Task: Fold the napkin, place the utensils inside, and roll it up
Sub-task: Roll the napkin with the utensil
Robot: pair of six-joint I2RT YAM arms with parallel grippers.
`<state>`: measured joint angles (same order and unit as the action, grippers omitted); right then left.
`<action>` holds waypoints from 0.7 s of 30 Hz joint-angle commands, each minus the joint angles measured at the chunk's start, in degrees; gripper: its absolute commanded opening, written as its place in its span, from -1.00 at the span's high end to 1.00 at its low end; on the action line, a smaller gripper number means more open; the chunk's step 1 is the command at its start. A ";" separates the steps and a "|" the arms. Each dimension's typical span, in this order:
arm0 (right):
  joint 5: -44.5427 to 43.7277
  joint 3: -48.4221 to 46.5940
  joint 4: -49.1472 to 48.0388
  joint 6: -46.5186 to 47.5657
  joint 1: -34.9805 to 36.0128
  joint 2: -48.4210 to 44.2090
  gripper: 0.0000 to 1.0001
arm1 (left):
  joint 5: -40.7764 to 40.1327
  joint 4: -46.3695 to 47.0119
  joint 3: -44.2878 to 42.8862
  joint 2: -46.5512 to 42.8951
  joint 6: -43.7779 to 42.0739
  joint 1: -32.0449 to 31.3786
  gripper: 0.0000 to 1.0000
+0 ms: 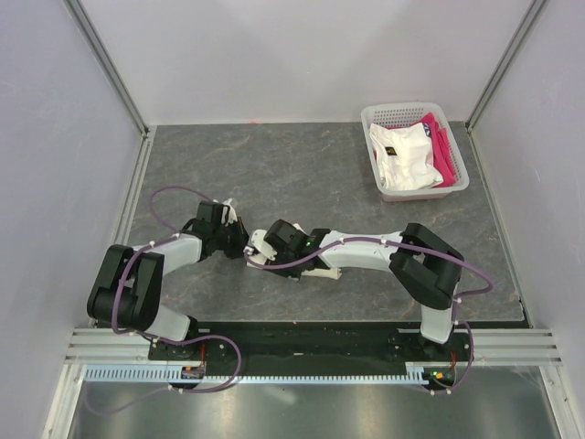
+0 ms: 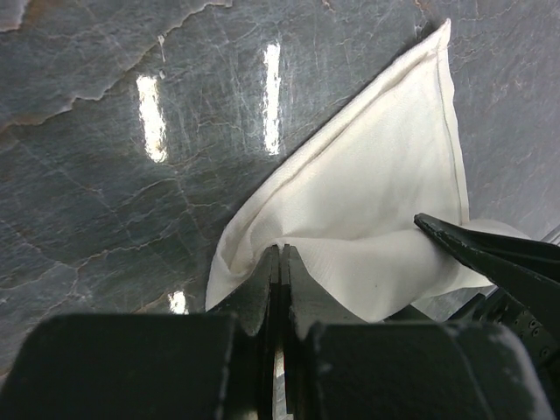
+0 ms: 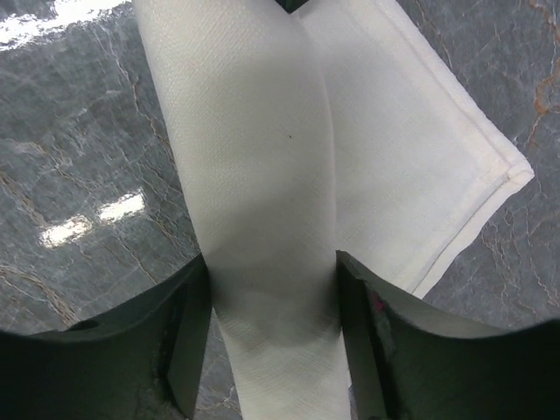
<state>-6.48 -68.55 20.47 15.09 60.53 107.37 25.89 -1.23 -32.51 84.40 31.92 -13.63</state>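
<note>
The cream-white napkin (image 2: 376,192) lies folded on the dark stone table, one corner pointing away. My left gripper (image 2: 282,249) is shut, pinching a raised fold at the napkin's near edge. In the right wrist view a rolled band of the napkin (image 3: 254,131) runs between the jaws of my right gripper (image 3: 272,256), filling the gap, with both fingers against its sides. From above, the left gripper (image 1: 239,236) and the right gripper (image 1: 258,245) meet at the table's middle and cover most of the cloth. The utensils are hidden or out of view.
A white plastic basket (image 1: 416,108) stands at the back right, holding a white garment (image 1: 402,155) and a pink cloth (image 1: 441,146). One finger (image 2: 490,254) of the right gripper reaches into the left wrist view. Grey walls close in the table.
</note>
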 commanded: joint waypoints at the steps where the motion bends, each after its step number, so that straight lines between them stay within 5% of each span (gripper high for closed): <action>1: 0.75 -1.84 0.80 0.64 -0.41 2.05 -0.17 | 0.83 -0.44 -2.03 1.29 -2.92 -0.17 0.94; 3: 3.30 -2.37 2.20 0.55 -0.85 2.75 0.00 | 1.36 -0.35 -2.29 1.12 -3.01 -0.17 0.79; 7: 10.95 -4.13 5.37 -0.59 -3.13 3.72 0.21 | -0.04 -0.43 -3.52 -0.20 -3.18 -0.17 0.19; 10: 17.71 -6.40 8.96 -1.47 -5.50 4.95 0.26 | -2.59 -1.57 -4.22 -1.69 -3.27 -0.08 0.00; 21: 36.16 -12.48 16.88 -4.63 -11.74 8.38 0.31 | -13.14 -0.09 1.30 -11.26 -1.95 0.18 -0.11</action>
<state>19.42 -79.15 33.04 12.56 50.54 114.08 18.63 -3.07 -34.09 77.95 30.61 -13.67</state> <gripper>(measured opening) 0.352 0.544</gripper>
